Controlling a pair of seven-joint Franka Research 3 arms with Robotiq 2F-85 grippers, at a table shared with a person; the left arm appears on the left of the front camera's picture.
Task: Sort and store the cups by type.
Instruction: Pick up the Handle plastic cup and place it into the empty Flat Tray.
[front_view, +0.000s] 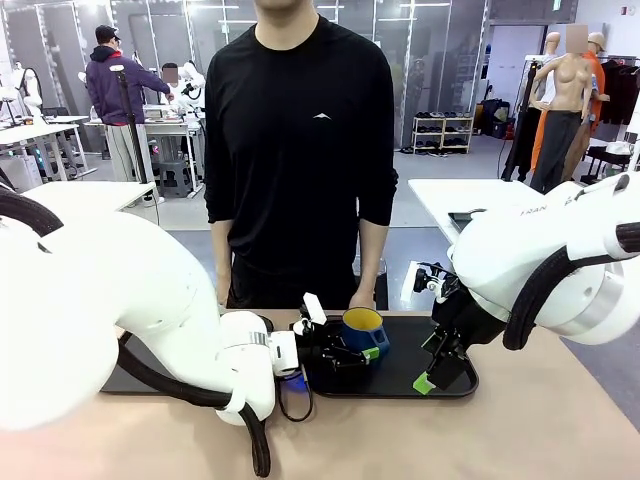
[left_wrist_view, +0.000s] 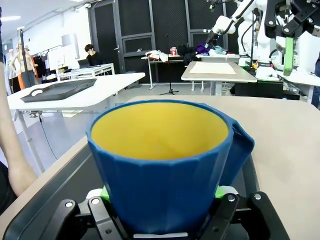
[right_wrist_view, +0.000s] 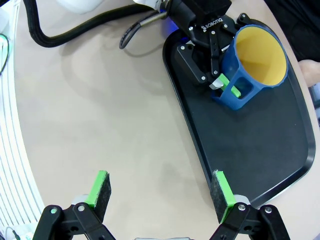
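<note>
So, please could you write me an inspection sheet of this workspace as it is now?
Surface: tan table with a black tray on it.
Job's things: dark blue mug with yellow inside, on the tray, handle toward the right arm.
Clutter: nothing seen.
Grippers: left gripper closed around the mug's base; right gripper open, empty, above the tray's edge.
Cables: black hose along the left arm.
Surroundings: person's hand at the tray's far edge; other tables and robot arms behind.
</note>
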